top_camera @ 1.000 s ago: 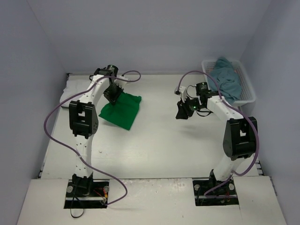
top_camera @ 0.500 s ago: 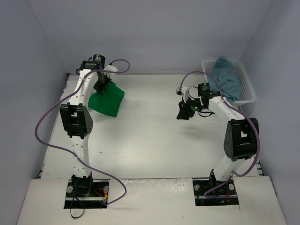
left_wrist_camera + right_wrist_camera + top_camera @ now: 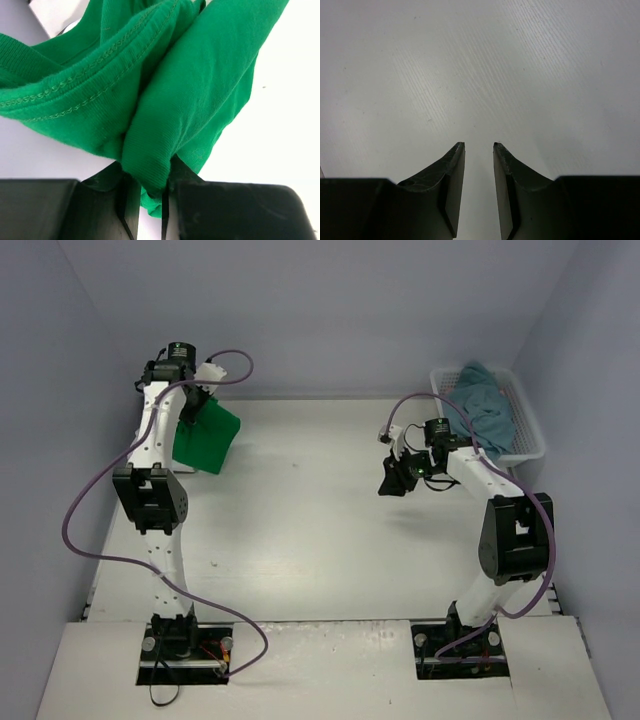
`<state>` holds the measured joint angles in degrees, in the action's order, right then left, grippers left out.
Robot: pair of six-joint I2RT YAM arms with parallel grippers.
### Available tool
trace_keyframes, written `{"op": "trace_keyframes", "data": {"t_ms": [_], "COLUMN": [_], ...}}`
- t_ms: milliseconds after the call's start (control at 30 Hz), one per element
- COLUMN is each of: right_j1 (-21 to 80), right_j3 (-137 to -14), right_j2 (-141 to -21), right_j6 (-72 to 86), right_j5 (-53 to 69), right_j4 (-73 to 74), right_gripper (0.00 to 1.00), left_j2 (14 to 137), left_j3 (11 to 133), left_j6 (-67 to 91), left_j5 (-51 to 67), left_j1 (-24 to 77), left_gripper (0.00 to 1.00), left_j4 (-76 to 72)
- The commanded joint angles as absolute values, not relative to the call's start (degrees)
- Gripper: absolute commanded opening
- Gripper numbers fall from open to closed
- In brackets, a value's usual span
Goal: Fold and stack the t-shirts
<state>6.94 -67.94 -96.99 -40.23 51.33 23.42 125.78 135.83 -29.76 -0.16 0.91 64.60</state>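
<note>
A bright green t-shirt (image 3: 205,440) hangs folded from my left gripper (image 3: 187,407), lifted over the far-left corner of the table. In the left wrist view the jaws are shut on a thick fold of the green t-shirt (image 3: 175,100), gripper (image 3: 147,192). A dull teal-blue t-shirt (image 3: 485,410) lies bunched in the white basket at the far right. My right gripper (image 3: 392,480) hovers over bare table left of the basket. Its fingers (image 3: 454,165) stand a little apart with nothing between them, gripper (image 3: 479,146).
The white lattice basket (image 3: 530,440) sits against the right wall at the back. Purple cables loop off both arms. Grey walls close the table on the left, back and right. The white table (image 3: 320,530) lies between the arms.
My left arm has lifted the green t-shirt off the table and swung it left and back toward the corner. The right gripper has narrowed slightly and barely moved.
</note>
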Motion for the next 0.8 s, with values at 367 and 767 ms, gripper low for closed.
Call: {"op": "trace_keyframes", "data": {"t_ms": [367,767], "right_j1": [5.63,5.19], "right_j3": [-67.68,-67.33], "right_j2": [-94.31,-95.54], "right_j6": [-40.34,-40.43], "right_j5": [53.7,53.96], "right_j4": [23.2,23.03], "right_gripper": [0.27,0.27], "left_j2": [120.58,124.1], "left_j3": [139.65,141.76], "left_j6": [-31.99,-31.46], "left_j5": [0.0,4.92], "left_j1": [-7.9,-13.88], "left_gripper": [0.0,0.0], "left_j4": [64.42,64.16]}}
